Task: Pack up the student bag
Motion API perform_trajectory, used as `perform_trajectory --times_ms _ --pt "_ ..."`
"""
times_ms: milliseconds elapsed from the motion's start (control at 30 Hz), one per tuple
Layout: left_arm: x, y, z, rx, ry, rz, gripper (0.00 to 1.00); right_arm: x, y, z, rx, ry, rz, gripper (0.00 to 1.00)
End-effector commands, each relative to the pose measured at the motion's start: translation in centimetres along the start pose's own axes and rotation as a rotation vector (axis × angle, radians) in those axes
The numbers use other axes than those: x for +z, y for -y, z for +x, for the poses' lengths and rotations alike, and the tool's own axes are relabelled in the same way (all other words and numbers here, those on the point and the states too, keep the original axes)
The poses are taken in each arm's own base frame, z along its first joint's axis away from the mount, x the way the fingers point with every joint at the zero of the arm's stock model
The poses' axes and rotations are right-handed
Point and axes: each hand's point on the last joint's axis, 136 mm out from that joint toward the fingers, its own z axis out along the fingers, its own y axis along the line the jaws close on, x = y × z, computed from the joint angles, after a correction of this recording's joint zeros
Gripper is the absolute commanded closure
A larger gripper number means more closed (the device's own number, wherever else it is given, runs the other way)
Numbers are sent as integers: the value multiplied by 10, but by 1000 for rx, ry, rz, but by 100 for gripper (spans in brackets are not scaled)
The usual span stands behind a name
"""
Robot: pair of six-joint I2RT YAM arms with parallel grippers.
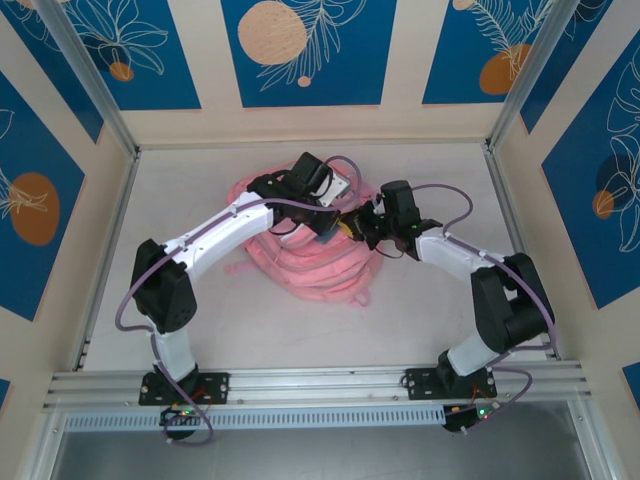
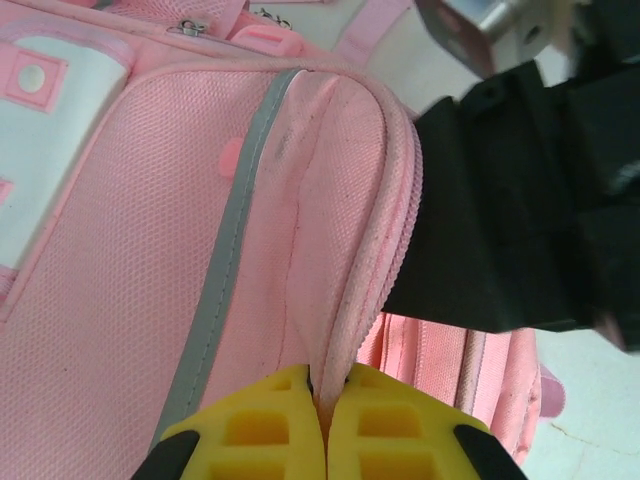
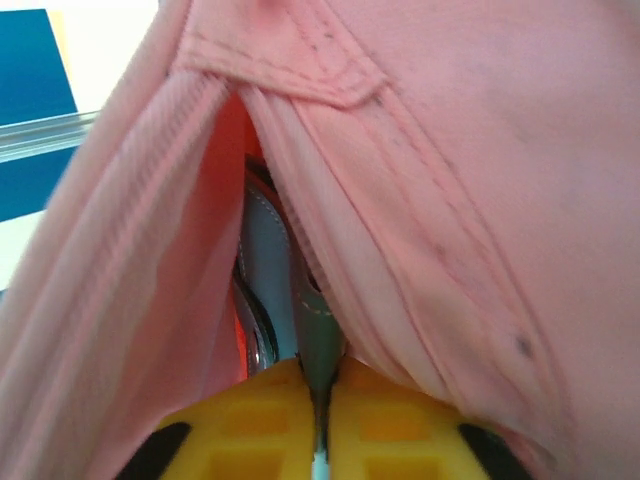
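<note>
A student bag (image 1: 310, 265), large, soft and pink, lies slumped in the middle of a pale table (image 1: 200, 180), between the two robot arms. From above, its long axis runs roughly from the far left towards the near right. Its opening is at the upper right of the heap, where both grippers meet.

The left gripper (image 1: 335, 222) reaches over the bag from the left. In the left wrist view its yellow fingers are pressed together (image 2: 325, 400) and pinch a fold of the bag (image 2: 150, 250) at the zipper-edged rim (image 2: 395, 200). The rim curves up and away from the fingers. A grey stripe (image 2: 240, 200) runs along the fabric panel beside it. Just right of the rim sits the black housing of the right arm (image 2: 520, 200), touching or nearly touching the bag.

The right gripper (image 1: 360, 230) comes in from the right and is pushed into the opening. In the right wrist view, pink fabric (image 3: 480, 150) drapes over it on both sides. Its yellow fingers stand almost together (image 3: 320, 390), with a thin grey-green flat piece (image 3: 318, 345) running down into the narrow gap between them. It is not possible to tell whether the pads actually press on that piece. More flat grey edges lie just left of it, deeper inside the bag.
</note>
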Motion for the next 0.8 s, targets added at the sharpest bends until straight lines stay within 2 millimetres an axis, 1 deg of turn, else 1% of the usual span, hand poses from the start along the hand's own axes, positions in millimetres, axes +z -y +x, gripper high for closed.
perform_trajectory --times_ms 0,67,133,233,333,400,433,500,533,600,667,767 --pt "-48 7 -49 7 193 11 95 0 -35 7 -28 -50 -125 73" --pt "-49 6 -49 2 193 16 95 -6 -33 12 -40 -54 -121 64" --pt "-48 5 -46 -3 185 18 95 -16 -29 15 -53 -47 -108 59" --pt "-46 5 -44 -10 175 23 93 -32 -9 19 -41 -28 -45 58" --pt "-46 6 -40 -26 164 37 88 -46 18 25 -32 -10 15 58" --pt "-46 9 -36 -39 159 60 80 -57 34 29 -39 8 69 57" --pt "-45 10 -33 -47 153 66 72 -63 40 30 -50 22 84 55" --pt "-48 12 -28 -69 153 93 56 -77 52 30 -88 70 127 47" --pt "-50 15 -26 -78 157 121 50 -84 55 29 -106 95 146 43" --pt "-63 14 -25 -104 190 147 40 -99 62 27 -141 134 180 33" --pt "-72 4 -19 -128 202 115 35 -109 63 26 -168 158 199 26" --pt "-78 -21 3 -176 187 10 29 -118 57 25 -231 174 213 22"
